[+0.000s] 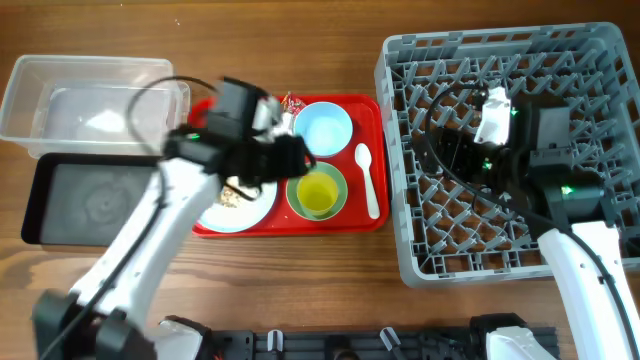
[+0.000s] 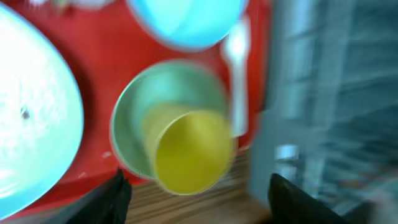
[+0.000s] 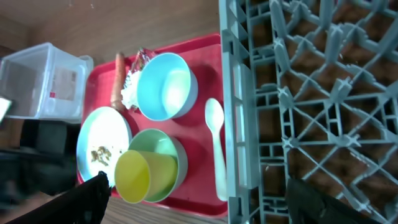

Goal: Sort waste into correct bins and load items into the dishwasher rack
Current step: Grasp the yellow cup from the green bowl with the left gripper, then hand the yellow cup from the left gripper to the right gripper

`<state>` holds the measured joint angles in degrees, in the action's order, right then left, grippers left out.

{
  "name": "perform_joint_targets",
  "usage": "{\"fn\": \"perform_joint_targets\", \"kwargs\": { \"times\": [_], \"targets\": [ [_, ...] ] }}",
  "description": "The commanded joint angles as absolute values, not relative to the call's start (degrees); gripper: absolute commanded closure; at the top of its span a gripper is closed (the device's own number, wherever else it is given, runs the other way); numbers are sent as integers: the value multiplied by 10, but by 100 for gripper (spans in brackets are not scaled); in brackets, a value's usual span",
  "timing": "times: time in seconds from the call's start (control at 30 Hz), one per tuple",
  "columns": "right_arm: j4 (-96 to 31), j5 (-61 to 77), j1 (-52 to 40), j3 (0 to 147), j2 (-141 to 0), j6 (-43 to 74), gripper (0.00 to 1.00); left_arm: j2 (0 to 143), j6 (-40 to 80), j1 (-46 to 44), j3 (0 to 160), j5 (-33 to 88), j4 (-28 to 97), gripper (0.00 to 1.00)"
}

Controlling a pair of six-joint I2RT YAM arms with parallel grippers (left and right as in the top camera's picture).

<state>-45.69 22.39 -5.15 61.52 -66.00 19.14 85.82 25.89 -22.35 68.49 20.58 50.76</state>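
Observation:
On the red tray (image 1: 372,108) lie a pale blue bowl (image 1: 322,126), a green bowl (image 1: 317,191) with a yellow cup (image 3: 134,176) lying in it, a white spoon (image 1: 368,180) and a pale blue plate (image 1: 240,208) with beige scraps (image 3: 98,154). The carrot (image 3: 117,78) and the wrapper (image 3: 137,67) lie at the tray's far edge. My left gripper (image 1: 295,158) is open and empty above the plate and the green bowl (image 2: 168,118). My right gripper (image 1: 450,150) is open and empty over the grey rack (image 1: 600,60).
The clear tub (image 1: 60,100) stands at the back left, with the black tray (image 1: 40,200) in front of it. The rack (image 3: 311,93) stands just right of the red tray (image 3: 193,134). The left wrist view is blurred.

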Motion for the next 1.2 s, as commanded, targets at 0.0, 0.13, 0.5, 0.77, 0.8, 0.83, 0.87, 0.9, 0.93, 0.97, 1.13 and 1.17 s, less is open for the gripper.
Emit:
{"fn": "perform_joint_targets", "kwargs": {
  "times": [0.0,0.13,0.5,0.77,0.8,0.83,0.87,0.9,0.93,0.97,1.13,1.17],
  "targets": [
    [-453,239,-50,628,-656,182,7,915,260,-287,688,74,521,37],
    [-453,241,-50,628,-656,183,7,975,264,-321,688,44,503,62],
    [-459,241,-50,628,-656,215,0,900,258,-248,816,195,597,96],
    [-284,606,-51,628,-657,168,9,870,198,-65,823,707,549,96],
    [-249,638,-51,628,-657,174,11,870,197,-63,823,733,548,96],
    [-222,649,-51,628,-657,195,13,870,197,-63,823,752,548,96],
    [-187,651,-55,628,-659,222,14,870,197,-66,823,787,548,96],
    [-169,654,-63,628,-661,231,14,870,197,-70,823,804,548,96],
    [-153,664,-73,628,-663,231,14,870,197,-73,823,812,548,96],
    [-141,666,-86,628,-667,233,14,870,197,-77,823,815,548,96],
    [-88,677,-153,628,-689,243,14,870,197,-98,823,816,544,96],
    [-81,676,-162,628,-691,250,15,870,197,-100,823,816,542,96]
  ]
}}
